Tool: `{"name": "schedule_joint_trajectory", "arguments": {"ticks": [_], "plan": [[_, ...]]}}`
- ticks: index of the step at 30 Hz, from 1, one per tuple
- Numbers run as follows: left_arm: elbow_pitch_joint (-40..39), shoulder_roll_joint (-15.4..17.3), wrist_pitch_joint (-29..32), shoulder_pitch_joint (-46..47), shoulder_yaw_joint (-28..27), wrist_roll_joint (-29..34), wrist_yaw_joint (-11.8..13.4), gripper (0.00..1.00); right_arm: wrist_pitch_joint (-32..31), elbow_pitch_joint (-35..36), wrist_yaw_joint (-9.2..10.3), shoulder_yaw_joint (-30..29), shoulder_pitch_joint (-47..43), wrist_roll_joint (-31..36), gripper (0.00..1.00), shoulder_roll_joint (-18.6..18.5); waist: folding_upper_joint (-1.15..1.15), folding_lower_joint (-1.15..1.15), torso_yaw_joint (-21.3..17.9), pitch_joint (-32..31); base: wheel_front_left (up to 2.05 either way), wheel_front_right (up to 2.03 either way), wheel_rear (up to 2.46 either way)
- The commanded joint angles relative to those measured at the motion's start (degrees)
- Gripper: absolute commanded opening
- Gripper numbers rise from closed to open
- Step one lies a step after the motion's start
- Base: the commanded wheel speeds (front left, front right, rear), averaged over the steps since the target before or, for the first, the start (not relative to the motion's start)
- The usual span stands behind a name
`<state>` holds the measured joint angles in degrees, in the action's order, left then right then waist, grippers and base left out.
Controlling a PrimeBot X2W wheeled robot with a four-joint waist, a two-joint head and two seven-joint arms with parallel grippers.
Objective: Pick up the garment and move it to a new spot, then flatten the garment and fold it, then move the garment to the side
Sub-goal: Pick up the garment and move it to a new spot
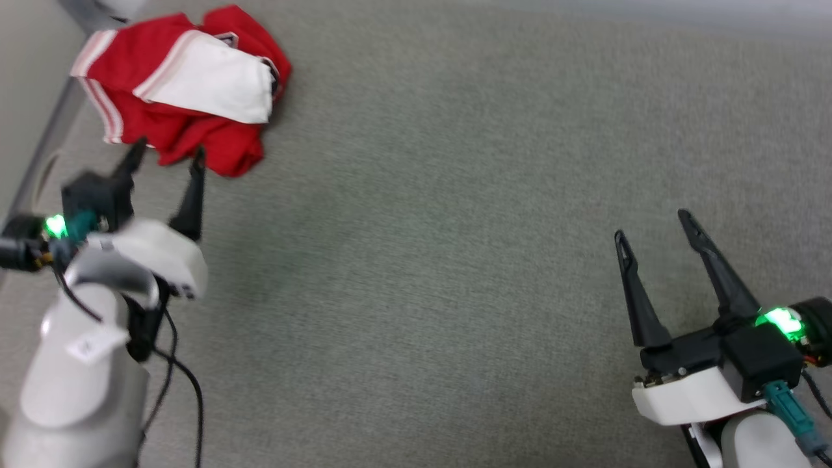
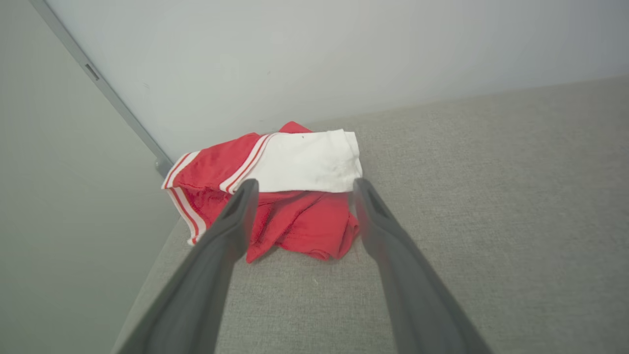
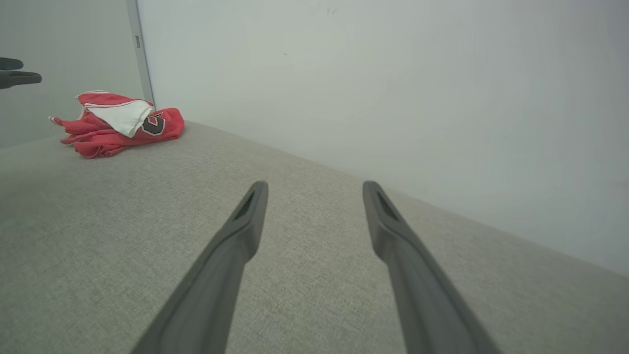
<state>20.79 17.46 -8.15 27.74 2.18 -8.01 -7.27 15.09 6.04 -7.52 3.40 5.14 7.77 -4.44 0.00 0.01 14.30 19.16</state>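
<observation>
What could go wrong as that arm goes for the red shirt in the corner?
The garment lies bunched, so the open left jaws might pinch only the white sleeve on top and drag the rest. It also sits close to the grey strip at the wall, so the jaws could knock into it.

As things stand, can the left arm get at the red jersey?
Probably yes. The left gripper is open, its fingertips at the near edge of the crumpled garment, and nothing lies between them.
</observation>
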Motion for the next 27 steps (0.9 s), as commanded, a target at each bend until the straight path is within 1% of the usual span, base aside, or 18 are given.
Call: {"name": "schedule_joint_trajectory", "arguments": {"ticks": [1,4,5,7,12,14,17,20,22,23,24,25,27], "plan": [[1.9,2.53,3.41,3.83,2.28,-1.83,-0.13,1.0,0.12,0.82,0.06,-0.19,1.8,0.54,1.0,-0.29,0.0,-0.01,-4.57,6.27,0.0,0.0,0.0],[4.08,8.6,9.61,10.18,7.48,-6.26,-0.12,1.0,0.12,1.51,0.06,-0.46,3.1,0.75,1.0,-0.26,0.0,-0.01,-6.23,9.33,0.0,0.0,0.0],[4.08,8.6,9.61,10.18,7.48,-6.26,-0.12,1.0,0.12,1.51,0.06,-0.46,3.1,0.75,1.0,-0.26,0.0,-0.01,-6.23,9.33,0.0,0.0,0.0],[4.96,12.48,12.65,13.5,10.43,-8.37,-0.12,1.0,0.13,2.01,0.06,-0.25,3.9,0.84,1.0,-0.24,0.0,-0.01,-7.31,10.98,0.0,0.0,0.0],[8.13,18.87,19.85,19.31,14.97,-15.02,-0.14,1.0,0.12,2.66,0.06,-0.13,5.27,1.18,1.0,0.05,0.0,-0.01,-9.87,14.33,0.0,0.0,0.0],[9.14,20.49,22.72,20.78,15.84,-18.24,-0.14,1.0,0.12,2.88,0.06,-0.03,5.8,1.2,1.0,0.15,0.0,-0.01,-10.64,15.29,0.0,0.0,0.0],[10.58,22.68,25.71,22.15,16.96,-21.14,-0.15,1.0,0.12,3.2,0.06,-0.12,5.88,1.25,1.0,0.27,0.0,-0.01,-11.49,16.42,0.0,0.0,0.0],[12.32,23.48,28.31,22.96,17.45,-23.86,-0.15,1.0,0.12,3.54,0.06,-0.15,6.14,1.41,1.0,0.37,0.0,-0.01,-11.92,17.19,0.0,0.0,0.0],[13.33,23.21,30.46,22.67,18.02,-26.08,-0.15,1.0,0.12,3.55,0.06,-0.3,6.1,1.49,1.0,0.4,0.0,-0.01,-11.92,17.36,0.0,0.0,0.0],[13.62,22.95,31.53,22.41,18.34,-27.23,-0.16,0.55,0.12,3.51,0.06,-0.35,6.07,1.55,1.0,0.45,0.0,-0.01,-11.87,17.35,0.0,0.0,0.0],[13.51,22.75,32.24,22.14,18.64,-28.31,-0.17,0.0,0.12,3.34,0.06,-0.4,6.08,1.61,1.0,0.47,0.0,-0.01,-11.78,17.29,0.0,0.0,0.0],[13.19,22.67,32.41,21.85,18.93,-29.04,-0.17,0.0,0.12,3.09,0.06,-0.48,6.09,1.67,1.0,0.48,0.0,-0.01,-11.62,17.1,0.0,0.0,0.0],[12.06,23.07,30.28,21.59,19.2,-29.45,-0.25,0.0,0.12,2.73,0.06,-0.39,5.97,1.74,1.0,0.55,0.0,-0.01,-11.25,16.39,0.0,0.0,0.0]]}}
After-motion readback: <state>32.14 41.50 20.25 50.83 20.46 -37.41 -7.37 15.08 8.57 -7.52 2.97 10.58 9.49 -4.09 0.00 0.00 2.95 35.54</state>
